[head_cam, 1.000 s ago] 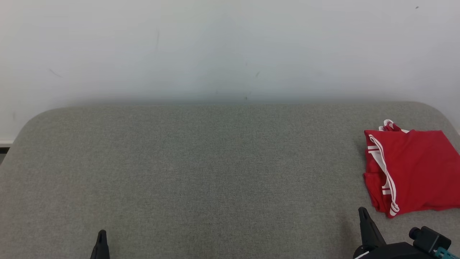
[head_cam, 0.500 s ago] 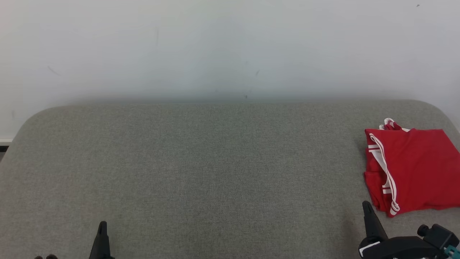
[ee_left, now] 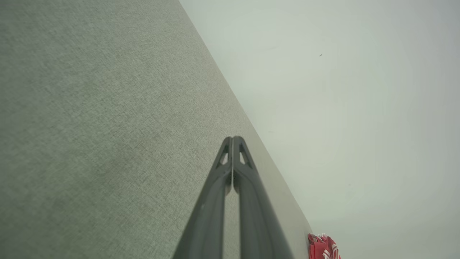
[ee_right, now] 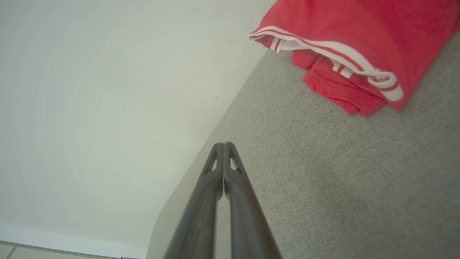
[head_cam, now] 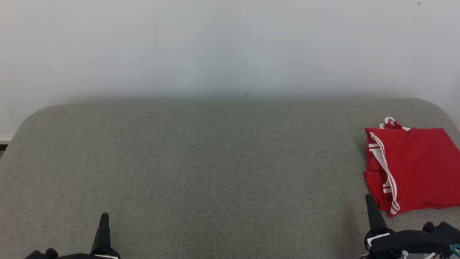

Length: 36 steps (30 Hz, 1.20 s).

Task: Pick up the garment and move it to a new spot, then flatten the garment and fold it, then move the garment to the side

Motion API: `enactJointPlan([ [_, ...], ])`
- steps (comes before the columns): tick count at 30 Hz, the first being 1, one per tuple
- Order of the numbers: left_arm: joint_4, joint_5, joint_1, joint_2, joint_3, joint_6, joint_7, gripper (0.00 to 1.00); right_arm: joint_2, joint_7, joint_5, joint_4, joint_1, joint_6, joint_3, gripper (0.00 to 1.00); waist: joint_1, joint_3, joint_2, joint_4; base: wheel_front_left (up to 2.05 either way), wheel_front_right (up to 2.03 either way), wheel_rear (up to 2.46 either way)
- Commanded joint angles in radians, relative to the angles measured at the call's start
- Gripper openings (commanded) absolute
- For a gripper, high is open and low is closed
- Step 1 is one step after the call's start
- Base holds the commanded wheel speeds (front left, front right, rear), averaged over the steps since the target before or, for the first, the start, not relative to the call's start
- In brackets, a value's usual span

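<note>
Red garment [head_cam: 420, 162] apparently folded, right edge of grey surface [head_cam: 215, 162]. Left pincer [ee_left: 233, 138], right pincer [ee_right: 223, 144]: tips pressed together, empty.

Legible text: none, no label, brand mark, number or sign can be read on any surface in the head or wrist views

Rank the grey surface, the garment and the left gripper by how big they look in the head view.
grey surface: largest by far
garment
left gripper: smallest, though the bottom edge cuts it off
</note>
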Motion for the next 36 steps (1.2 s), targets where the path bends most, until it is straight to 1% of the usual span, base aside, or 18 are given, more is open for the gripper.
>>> enactJointPlan([
  [1, -0.003, -0.034, -0.033, -0.001, 0.004, -0.005, 0.009, 0.00, -0.003, 0.005, 0.038, -0.011, -0.021, 0.001, -0.006, 0.00, 0.0000, 0.001, -0.0001, 0.000, 0.00, 0.00, 0.00],
  [24, 0.017, -0.226, -0.086, -0.009, 0.014, -0.011, 0.068, 0.00, -0.004, 0.040, 0.269, -0.010, -0.050, 0.001, -0.029, 0.00, 0.0000, 0.011, -0.0001, -0.001, 0.00, 0.00, 0.00],
  [36, 0.027, -0.303, -0.105, -0.012, 0.018, -0.013, 0.092, 0.00, -0.004, 0.057, 0.362, -0.010, -0.057, 0.001, -0.038, 0.00, -0.0001, 0.016, -0.0001, -0.001, 0.00, 0.00, 0.00],
])
